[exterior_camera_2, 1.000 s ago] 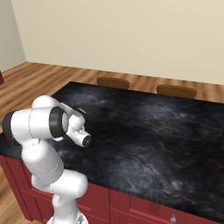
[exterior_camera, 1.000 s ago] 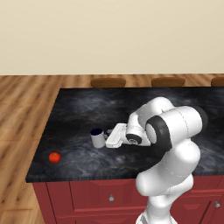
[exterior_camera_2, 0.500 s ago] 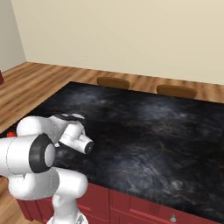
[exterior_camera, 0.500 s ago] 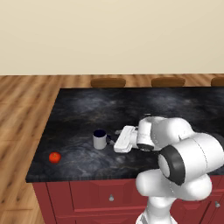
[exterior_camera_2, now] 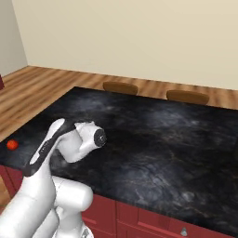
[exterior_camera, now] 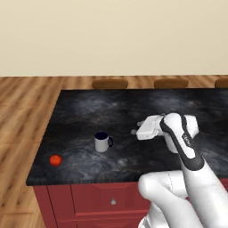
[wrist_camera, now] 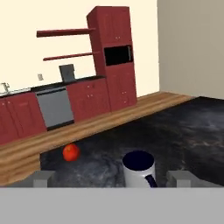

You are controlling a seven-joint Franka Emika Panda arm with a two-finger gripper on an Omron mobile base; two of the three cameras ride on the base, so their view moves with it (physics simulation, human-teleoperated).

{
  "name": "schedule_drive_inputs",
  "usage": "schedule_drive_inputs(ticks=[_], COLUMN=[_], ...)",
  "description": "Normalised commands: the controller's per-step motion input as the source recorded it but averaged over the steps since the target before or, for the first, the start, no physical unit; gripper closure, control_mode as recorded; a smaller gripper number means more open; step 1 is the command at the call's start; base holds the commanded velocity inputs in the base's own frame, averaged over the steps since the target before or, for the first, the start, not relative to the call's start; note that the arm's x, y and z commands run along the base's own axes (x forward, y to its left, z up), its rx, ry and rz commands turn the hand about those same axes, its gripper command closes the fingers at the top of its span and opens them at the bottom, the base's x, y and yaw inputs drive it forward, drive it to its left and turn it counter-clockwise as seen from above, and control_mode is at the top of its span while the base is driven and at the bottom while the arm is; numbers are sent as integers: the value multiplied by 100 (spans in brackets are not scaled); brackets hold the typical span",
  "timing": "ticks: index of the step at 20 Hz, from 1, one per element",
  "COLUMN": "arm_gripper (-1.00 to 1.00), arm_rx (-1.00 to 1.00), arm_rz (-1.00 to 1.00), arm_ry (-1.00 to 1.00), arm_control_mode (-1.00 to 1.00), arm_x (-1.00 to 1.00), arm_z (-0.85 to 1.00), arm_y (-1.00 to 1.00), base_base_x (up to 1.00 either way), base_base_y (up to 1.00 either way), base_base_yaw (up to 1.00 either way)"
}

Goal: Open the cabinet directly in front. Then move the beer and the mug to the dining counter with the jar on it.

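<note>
The mug point(exterior_camera: 102, 142), white-grey with a navy inside and a dark handle, stands upright on the black marbled dining counter point(exterior_camera: 133, 107) near its front left. My gripper point(exterior_camera: 135, 130) hovers to the mug's right, clear of it, pointing at it. In the hand view the mug point(wrist_camera: 139, 168) sits a short way ahead of the gripper point(wrist_camera: 113, 177), whose jaws stand open and wide apart with nothing between them. The beer, the cabinet and the jar are out of view.
A small red round fruit point(exterior_camera: 55, 160) lies near the counter's front left corner, left of the mug. Brown stools point(exterior_camera: 110, 83) line the far edge. Red drawer fronts point(exterior_camera: 111, 200) run below the near edge. Red kitchen units point(wrist_camera: 109, 57) stand across the wooden floor.
The gripper opened and let go of the mug, then drew back to the right, away from it. The mug stays standing where it was set.
</note>
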Motion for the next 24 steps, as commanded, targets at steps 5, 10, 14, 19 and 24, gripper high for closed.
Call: schedule_drive_inputs(ticks=[5, 10, 14, 19, 24], arm_gripper=[-100, -100, -100, -100, -100], arm_rx=[-1, 0, -7, -31, -34], arm_rz=[-25, -27, -19, -9, -2], arm_ry=[49, 16, 0, -1, -6], arm_control_mode=[-100, -100, -100, -100, -100], arm_x=[-98, -100, -89, -67, -36], arm_z=[63, 49, 71, 44, 41], arm_y=[-64, -29, -2, 25, 57], base_base_x=[0, 0, 0, 0, 0], base_base_y=[0, 0, 0, 0, 0], base_base_yaw=[0, 0, 0, 0, 0])
